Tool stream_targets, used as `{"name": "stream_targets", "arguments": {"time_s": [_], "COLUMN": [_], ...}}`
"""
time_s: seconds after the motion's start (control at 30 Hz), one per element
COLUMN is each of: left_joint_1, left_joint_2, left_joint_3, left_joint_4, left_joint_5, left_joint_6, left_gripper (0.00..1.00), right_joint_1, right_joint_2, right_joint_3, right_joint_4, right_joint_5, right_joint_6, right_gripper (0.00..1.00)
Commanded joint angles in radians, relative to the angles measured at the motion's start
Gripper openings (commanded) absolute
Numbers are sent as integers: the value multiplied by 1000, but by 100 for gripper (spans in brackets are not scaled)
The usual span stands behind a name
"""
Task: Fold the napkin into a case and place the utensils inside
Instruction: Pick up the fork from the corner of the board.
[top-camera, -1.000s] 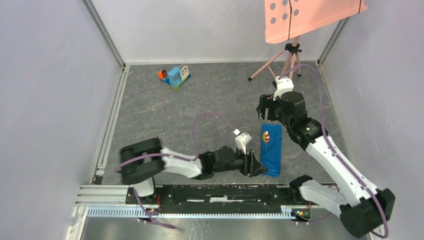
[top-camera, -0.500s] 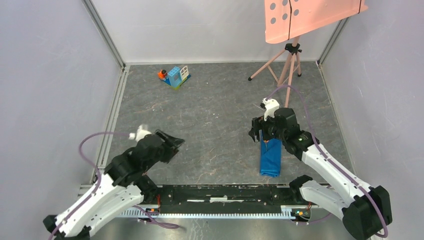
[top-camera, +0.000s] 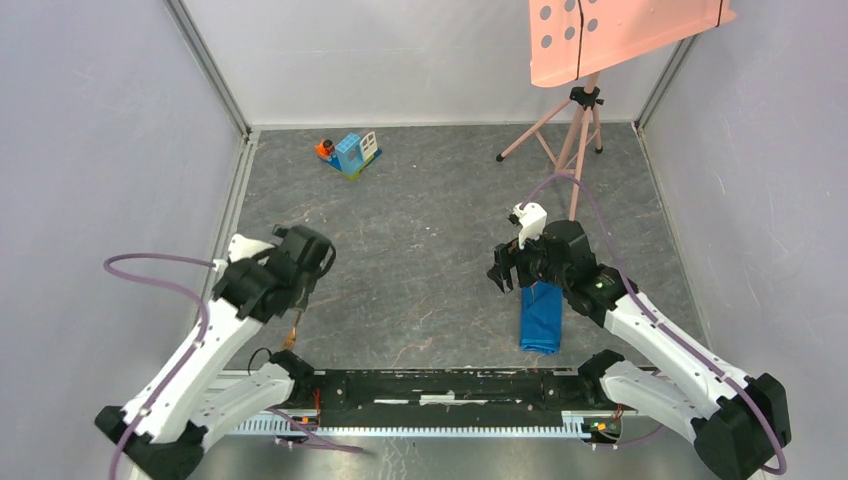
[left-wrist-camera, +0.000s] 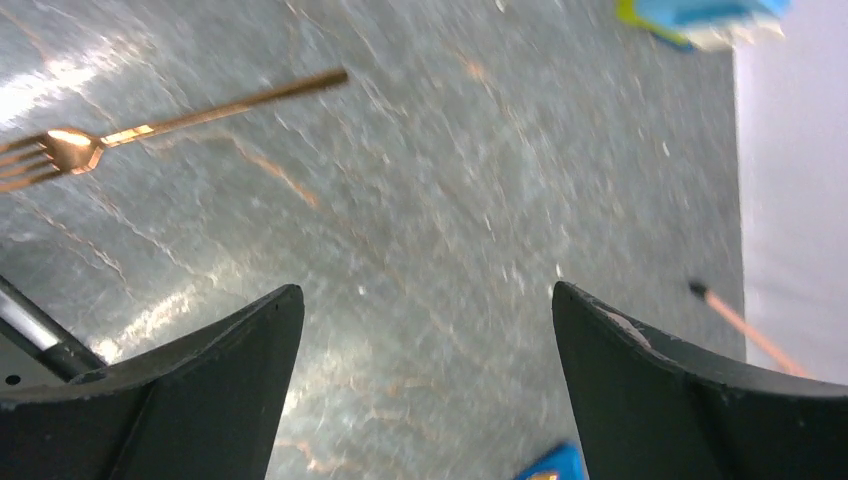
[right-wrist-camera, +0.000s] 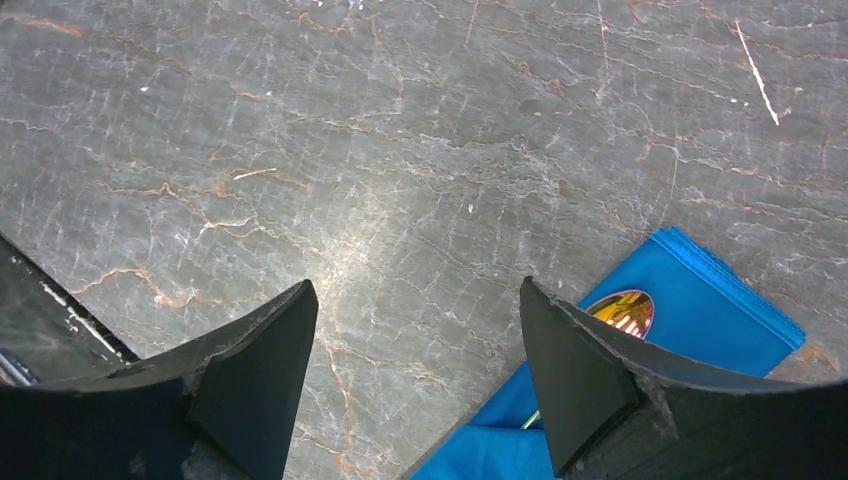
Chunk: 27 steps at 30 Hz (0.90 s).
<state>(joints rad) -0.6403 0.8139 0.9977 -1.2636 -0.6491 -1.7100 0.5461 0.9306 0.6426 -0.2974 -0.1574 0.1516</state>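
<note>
The napkin (top-camera: 541, 318) lies folded as a narrow blue case right of centre near the front edge; its far end shows in the right wrist view (right-wrist-camera: 700, 300). The spoon's shiny bowl (right-wrist-camera: 622, 312) rests on that end, with its handle running under a fold. My right gripper (top-camera: 508, 272) hovers open just left of the case's far end, empty (right-wrist-camera: 415, 285). The fork (top-camera: 293, 330) lies on the bare table at the left, seen almost whole in the left wrist view (left-wrist-camera: 150, 125). My left gripper (top-camera: 298, 285) is above it, open wide and empty (left-wrist-camera: 425, 290).
A small blue-and-white toy block house (top-camera: 352, 152) stands at the back left. A pink tripod (top-camera: 572, 120) with a pink board stands at the back right. Grey walls close in both sides. The arm bases and a metal rail (top-camera: 430, 385) run along the front edge.
My left arm has swung from beside the case to the left side, over the fork, and its jaws have opened wide. My right gripper has come nearer and left, over the case's far end.
</note>
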Motion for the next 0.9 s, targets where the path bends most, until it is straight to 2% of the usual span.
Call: {"name": "stream_targets", "arguments": {"time_s": [0.0, 0.1, 0.2, 0.27, 0.4, 0.5, 0.63, 0.77, 0.87], "left_joint_1": [252, 478, 582, 653, 801, 860, 874, 895, 920], "left_joint_2": [120, 210, 256, 253, 275, 349, 390, 404, 392], "left_joint_3": [28, 2, -28, -87, -225, -241, -247, -274, -345], "left_joint_4": [61, 63, 27, 59, 195, 201, 204, 199, 265], "left_joint_5": [73, 222, 235, 244, 404, 463, 499, 476, 513], "left_joint_6": [171, 180, 59, -19, -86, -111, -122, -151, -160], "left_gripper": [100, 100, 100, 100, 94, 92, 93, 94, 87], "right_joint_1": [24, 30, 34, 35, 41, 44, 46, 46, 45], "right_joint_2": [-31, -40, -43, -44, -40, -35, -28, -25, -27], "right_joint_3": [1, -1, 2, 2, 2, 3, 5, 6, 8], "right_joint_4": [17, 8, -1, -2, -6, -7, -9, -14, -20], "right_joint_5": [16, 38, 60, 62, 61, 68, 78, 78, 81], "right_joint_6": [-10, -17, -21, -20, -19, -20, -22, -21, -23], "right_gripper": [80, 81, 81, 81, 81, 81, 81, 81, 81]}}
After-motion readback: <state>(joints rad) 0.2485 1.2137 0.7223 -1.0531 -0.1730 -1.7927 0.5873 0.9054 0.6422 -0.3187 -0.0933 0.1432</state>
